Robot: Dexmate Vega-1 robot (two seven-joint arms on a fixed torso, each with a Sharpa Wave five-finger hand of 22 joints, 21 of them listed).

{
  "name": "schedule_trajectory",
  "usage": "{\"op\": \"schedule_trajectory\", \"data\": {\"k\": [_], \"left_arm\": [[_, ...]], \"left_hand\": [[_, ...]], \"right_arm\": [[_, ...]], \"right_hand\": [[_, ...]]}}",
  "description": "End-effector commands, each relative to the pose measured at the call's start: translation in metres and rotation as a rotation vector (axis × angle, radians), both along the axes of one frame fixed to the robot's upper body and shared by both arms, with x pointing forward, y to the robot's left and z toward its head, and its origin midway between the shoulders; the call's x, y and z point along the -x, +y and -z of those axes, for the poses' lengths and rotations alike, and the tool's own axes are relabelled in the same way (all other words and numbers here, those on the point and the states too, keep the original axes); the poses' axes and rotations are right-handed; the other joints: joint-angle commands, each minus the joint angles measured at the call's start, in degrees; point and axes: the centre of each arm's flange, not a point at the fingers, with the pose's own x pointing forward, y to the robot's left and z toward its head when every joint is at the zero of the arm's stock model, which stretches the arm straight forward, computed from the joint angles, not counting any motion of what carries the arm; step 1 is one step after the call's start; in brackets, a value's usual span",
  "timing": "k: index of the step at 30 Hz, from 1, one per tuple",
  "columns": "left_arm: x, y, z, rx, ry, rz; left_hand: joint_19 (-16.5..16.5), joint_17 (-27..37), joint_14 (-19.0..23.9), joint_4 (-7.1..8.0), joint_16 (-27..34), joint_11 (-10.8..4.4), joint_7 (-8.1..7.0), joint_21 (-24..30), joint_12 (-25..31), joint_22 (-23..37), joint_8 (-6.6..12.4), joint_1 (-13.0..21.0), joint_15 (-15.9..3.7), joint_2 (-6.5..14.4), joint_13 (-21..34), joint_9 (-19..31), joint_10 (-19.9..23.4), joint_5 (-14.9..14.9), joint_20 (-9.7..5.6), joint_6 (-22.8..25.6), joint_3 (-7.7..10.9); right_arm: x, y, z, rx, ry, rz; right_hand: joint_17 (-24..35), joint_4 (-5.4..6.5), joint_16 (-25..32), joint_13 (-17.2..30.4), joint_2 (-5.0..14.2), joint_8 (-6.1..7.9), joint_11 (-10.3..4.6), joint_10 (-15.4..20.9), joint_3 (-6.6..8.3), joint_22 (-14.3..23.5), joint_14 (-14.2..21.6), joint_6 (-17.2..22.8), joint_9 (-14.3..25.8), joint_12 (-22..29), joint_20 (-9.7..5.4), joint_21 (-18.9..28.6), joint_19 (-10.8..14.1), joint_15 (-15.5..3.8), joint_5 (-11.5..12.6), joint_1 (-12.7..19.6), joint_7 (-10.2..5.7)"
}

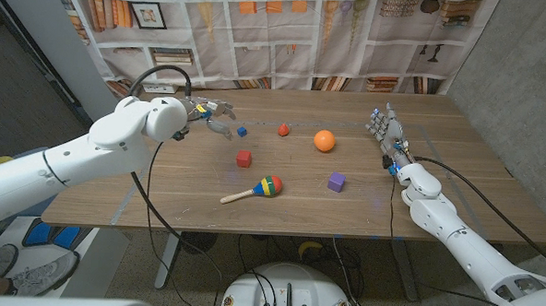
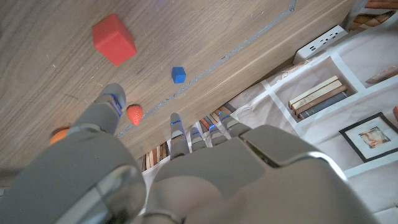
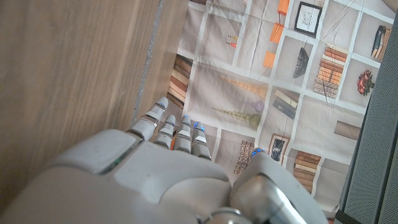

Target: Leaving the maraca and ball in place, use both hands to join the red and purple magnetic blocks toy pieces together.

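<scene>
the wooden table has a brown grained top, and a printed bookshelf backdrop hangs behind its far edge. going left to right in the head view: the left hand hovers over the far left part of the table with its fingers spread and curved, holding nothing. just right of it lies a small blue cube, also seen past the fingertips in the left wrist view. nearer the front from the blue cube sits the red magnetic cube block, apart from the left hand and with no object between them. a small red pointed piece lies right of the blue cube, near the far edge. in the front middle lies the wooden-handled maraca, its rounded head banded green, yellow, red and blue, the handle pointing left. a smooth orange ball rests right of the red pointed piece. the purple magnetic cube block sits right of the maraca and nearer the front than the ball. the right hand is at the far right of the table, fingers straight, close together and pointing toward the backdrop, holding nothing; it is well apart from the purple block, with bare table between them. the red and purple blocks lie well apart, with the maraca head roughly between and in front of them.
</scene>
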Motion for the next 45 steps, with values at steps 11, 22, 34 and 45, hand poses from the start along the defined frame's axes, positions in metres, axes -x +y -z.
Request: {"op": "schedule_trajectory", "data": {"k": [11, 22, 34, 45], "left_arm": [[-0.007, -0.037, 0.030, -0.050, 0.017, -0.075], [-0.014, -0.044, 0.046, -0.027, 0.003, -0.088], [-0.025, -0.041, 0.068, -0.006, -0.010, -0.097], [-0.038, -0.041, 0.079, 0.007, 0.005, -0.089]], "left_hand": [[-3.62, 0.29, -2.15, 0.37, 0.23, 0.32, 0.33, -0.28, 0.34, 0.18, -0.14, 2.40, 0.85, -0.83, 0.28, 0.06, -2.03, -0.20, 0.50, -0.89, -0.37], [-4.80, 0.30, -2.86, 0.41, 0.30, 0.38, 0.85, -0.19, 0.43, 0.18, -0.02, 3.15, 1.49, -1.20, 0.28, 0.06, -2.63, -0.27, 1.33, -0.80, -0.58], [-5.27, 0.30, -3.07, 0.46, 0.44, 0.59, 1.47, 0.00, 0.61, 0.19, 0.16, 3.93, 2.17, -1.28, 0.28, 0.07, -2.75, -0.10, 2.18, -0.43, -0.67], [-4.96, 0.30, -2.19, 0.49, 0.84, -0.05, 1.43, 0.36, 1.45, 0.19, 0.50, 5.14, 1.88, -1.32, 0.28, 0.13, -0.40, 0.12, 2.35, 0.33, -0.82]], "right_arm": [[0.007, -0.008, 0.004, -0.015, -0.004, 0.009], [0.011, -0.009, 0.006, -0.017, -0.003, 0.010], [0.016, -0.011, 0.010, -0.024, -0.001, 0.021], [0.017, -0.010, 0.013, -0.036, 0.002, 0.023]], "right_hand": [[-0.15, 0.09, 0.44, -0.05, -0.32, 0.35, 0.09, 0.42, 0.41, 0.18, 0.32, 0.39, 0.15, 0.50, 0.01, 0.41, 0.02, 0.12, 0.35, -0.46, -0.34], [-0.26, 0.12, 0.47, -0.06, -0.34, 0.36, 0.15, 0.47, 0.42, 0.18, 0.31, 0.43, 0.15, 0.51, 0.06, 0.42, 0.04, 0.13, 0.38, -0.68, -0.43], [-0.42, 0.13, 0.53, -0.06, -0.35, 0.33, 0.15, 0.46, 0.47, 0.18, 0.39, 0.39, 0.15, 0.51, 0.06, 0.44, 0.07, 0.39, 0.43, -0.90, -0.52], [-0.60, 0.12, 0.54, -0.06, -0.31, 0.35, 0.12, 0.48, 0.57, 0.18, 0.35, 0.45, 0.15, 0.51, 0.03, 0.44, 0.07, 0.27, 0.49, -1.09, -0.66]]}}
